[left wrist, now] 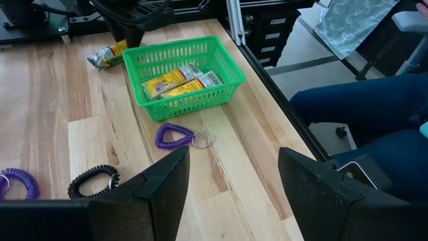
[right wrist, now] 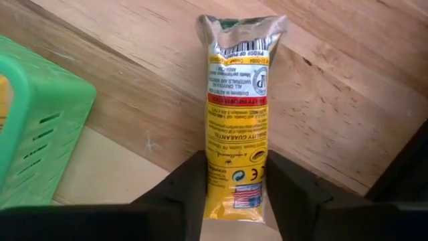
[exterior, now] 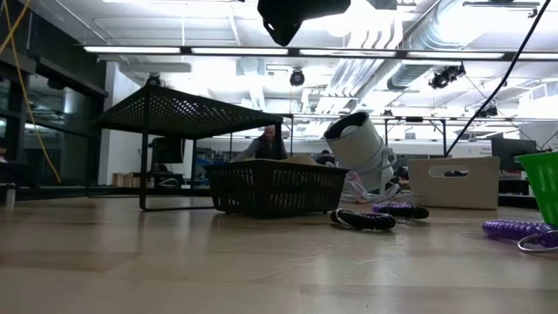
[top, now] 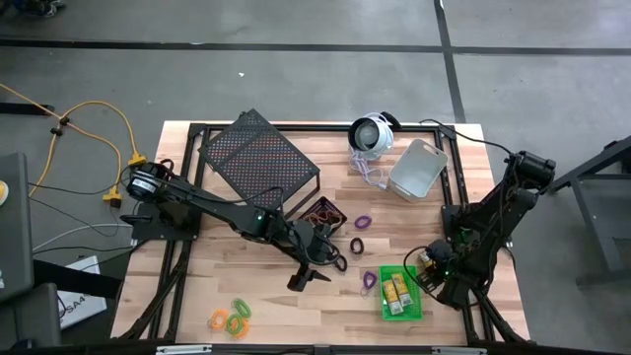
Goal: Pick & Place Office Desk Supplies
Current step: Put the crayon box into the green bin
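Right gripper [right wrist: 233, 191] pinches a yellow packet [right wrist: 235, 114] beside the green bin [right wrist: 37, 127], presumably its destination. Left gripper [left wrist: 233, 184] hovers spread above the table.

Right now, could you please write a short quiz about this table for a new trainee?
1. True or false: the right gripper has its jaws closed on a yellow packet.
2. How many yellow packets lie inside the green bin? A one, B two, C four.
3. Which loop lies nearest the green bin in the left wrist view?

Key: 1 true. 2 B. 3 the purple coil loop. The left gripper hangs open above the table.
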Robot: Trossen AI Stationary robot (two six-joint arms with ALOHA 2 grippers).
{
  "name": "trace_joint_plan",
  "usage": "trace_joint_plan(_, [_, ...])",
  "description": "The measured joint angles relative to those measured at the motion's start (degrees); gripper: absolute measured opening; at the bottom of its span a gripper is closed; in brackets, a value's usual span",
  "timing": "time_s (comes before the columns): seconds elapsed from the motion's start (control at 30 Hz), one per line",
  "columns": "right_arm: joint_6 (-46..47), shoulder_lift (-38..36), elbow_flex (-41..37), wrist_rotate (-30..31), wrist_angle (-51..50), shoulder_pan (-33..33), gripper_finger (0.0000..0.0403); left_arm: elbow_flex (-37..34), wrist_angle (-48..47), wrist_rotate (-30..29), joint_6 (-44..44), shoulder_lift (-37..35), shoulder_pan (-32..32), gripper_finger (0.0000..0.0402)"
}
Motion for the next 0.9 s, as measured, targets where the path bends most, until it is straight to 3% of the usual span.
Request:
trace_joint_plan(0.47, [0.0,-0.6,0.0,2.4,-0.1,0.0,0.0109,0.0,0.0,0.0,0.0,0.0,0.0,0.0223])
trace_joint_plan(0.9, [0.0,-10.5,0.0,8.8,-6.1,0.0,0.0110,0.0,0.0,0.0,0.0,0.0,0.0,0.0223])
